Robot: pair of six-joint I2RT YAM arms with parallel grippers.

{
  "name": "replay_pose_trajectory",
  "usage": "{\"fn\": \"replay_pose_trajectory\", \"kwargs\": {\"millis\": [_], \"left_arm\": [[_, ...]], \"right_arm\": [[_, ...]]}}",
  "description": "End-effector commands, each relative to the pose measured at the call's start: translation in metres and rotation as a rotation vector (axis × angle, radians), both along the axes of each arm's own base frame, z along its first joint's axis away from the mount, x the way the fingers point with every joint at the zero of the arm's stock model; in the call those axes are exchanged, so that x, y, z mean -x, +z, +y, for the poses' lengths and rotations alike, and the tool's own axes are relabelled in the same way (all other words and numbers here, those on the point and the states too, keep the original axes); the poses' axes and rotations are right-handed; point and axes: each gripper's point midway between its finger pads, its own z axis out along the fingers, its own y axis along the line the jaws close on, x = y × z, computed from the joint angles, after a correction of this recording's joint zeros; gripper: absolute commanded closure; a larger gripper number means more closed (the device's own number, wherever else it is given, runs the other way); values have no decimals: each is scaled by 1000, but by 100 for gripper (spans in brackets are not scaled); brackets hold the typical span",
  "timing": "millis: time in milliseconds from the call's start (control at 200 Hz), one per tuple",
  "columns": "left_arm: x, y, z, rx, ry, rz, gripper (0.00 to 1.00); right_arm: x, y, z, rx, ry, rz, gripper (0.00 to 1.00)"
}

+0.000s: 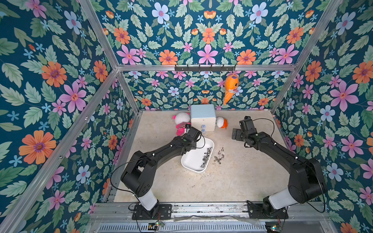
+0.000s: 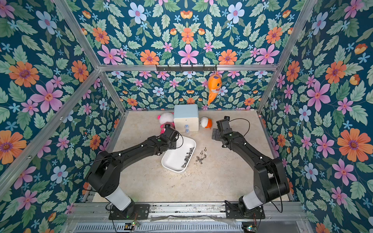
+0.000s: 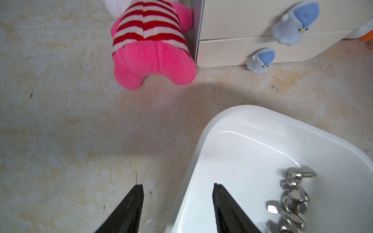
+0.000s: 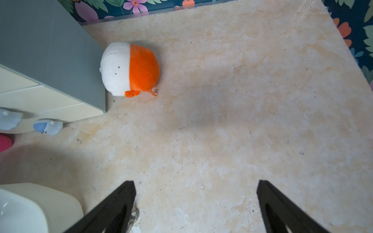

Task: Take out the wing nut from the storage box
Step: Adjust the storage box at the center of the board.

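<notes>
Step in hand, as I read it: between picks. Some wing nuts are out, more wait inside.

My left claw (image 3: 177, 185): jaws apart, clamped on nothing. It straddles the left rim of the box (image 1: 192, 160) toward its far end, one finger inside, one over the table (image 1: 232, 181). Whether a finger touches the rim, I cannot tell.

My right claw (image 4: 195, 181): jaws wide apart, empty, hovering over bare table right of the box, on the far side.

The nuts (image 1: 206, 157): a tangled row against the box's right wall, running near to far. The loose nuts (image 1: 220, 155): on the table just right of the box.

Next move, my judgement: bring a claw over the row, pinch one nut at an end of the tangle, lift it clear of the rim and set it with the loose ones. Neighbours look hooked together, so a slow lift is called for.

Counts:
- box: one
- loose nuts: five or six, I think
- nuts inside: about six, too tangled to be sure
- cabinet (image 1: 202, 114): one, with two blue knobs (image 3: 295, 22)
- toys: three. The pink plush (image 1: 181, 125) is left of the cabinet, the white-orange plush (image 1: 222, 122) right of it, and the fish (image 1: 231, 84) hangs on the far wall
</notes>
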Motion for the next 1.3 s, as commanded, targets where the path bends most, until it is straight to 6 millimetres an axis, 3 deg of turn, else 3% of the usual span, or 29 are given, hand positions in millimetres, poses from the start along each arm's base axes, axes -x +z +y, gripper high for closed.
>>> {"fn": "replay_pose_trajectory", "kwargs": {"millis": [0,145,270,360,700,1015,1295], "left_arm": [[0,-13,0,-14,-36,44,39],[0,-33,8,-17,-22,87,43],[-2,-38,12,-1,1,95,55],[-4,-37,13,13,24,88,67],[5,-26,31,83,183,44,90],[25,-17,43,198,293,24,92],[35,-39,42,176,270,93,88]], "right_arm": [[0,1,0,-2,-1,-8,1],[2,2,-1,2,-3,-8,1],[3,2,-3,5,-7,-9,1],[4,0,-3,4,-6,-6,1],[4,-2,-2,0,-3,-3,1],[2,-2,1,-10,3,-5,1],[2,-2,3,-15,7,-4,1]]}}
